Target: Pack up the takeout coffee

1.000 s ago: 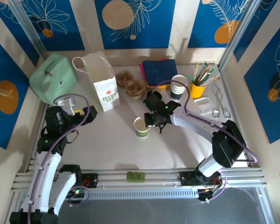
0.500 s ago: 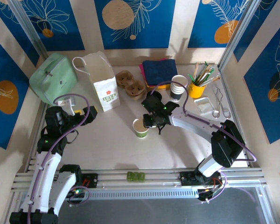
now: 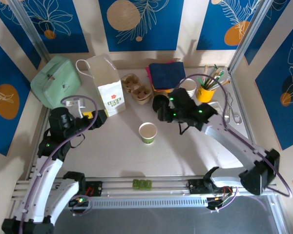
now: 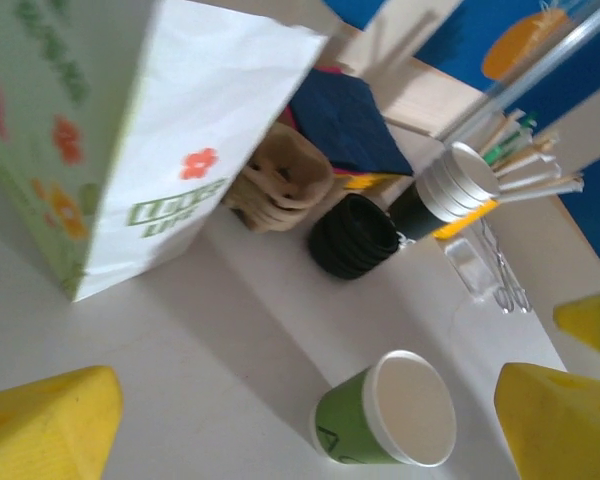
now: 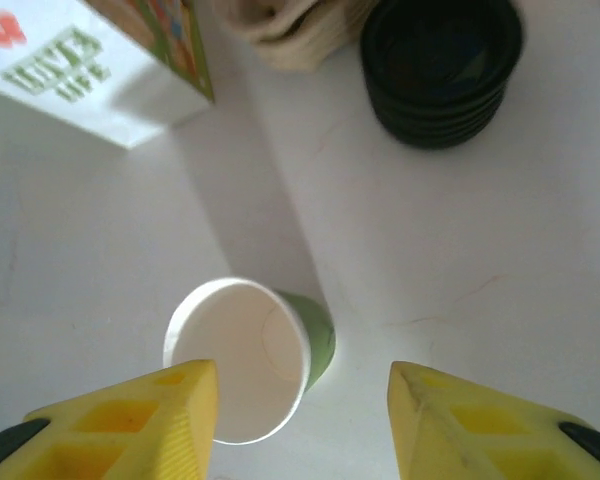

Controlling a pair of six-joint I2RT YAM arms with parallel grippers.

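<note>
Right arm has risen and pulled back off the green cup (image 3: pixel 148 132), which stands alone mid-table, upright, mouth up. My right claw (image 5: pixel 300 420) hangs above it, jaws partly spread and holding nothing. From the wrist camera one finger (image 5: pixel 140 420) overlaps the cup's rim. My left claw (image 4: pixel 300 440) has edged forward at the left, jaws wide and holding nothing, and looks across bare table (image 3: pixel 112 146) at that cup.

Past the green cup sits a black lid stack (image 3: pixel 159 102), directly between it and the takeout cups (image 4: pixel 448 188). Left of the lids lies the cardboard carrier (image 3: pixel 136 87), and beside that stands the white bag (image 3: pixel 107 85), upright and tall.

I see the takeout cups at the far right, just beside the yellow pot (image 3: pixel 205 93) of straws. They are nested, ribbed white rims over a dark base, long axis vertical, open mouth up. From above, my right arm's wrist covers their lower part, leaving the open mouth and upper rims in view. Folded blue napkins (image 3: pixel 166 74) lie behind the lids, near the back wall.
</note>
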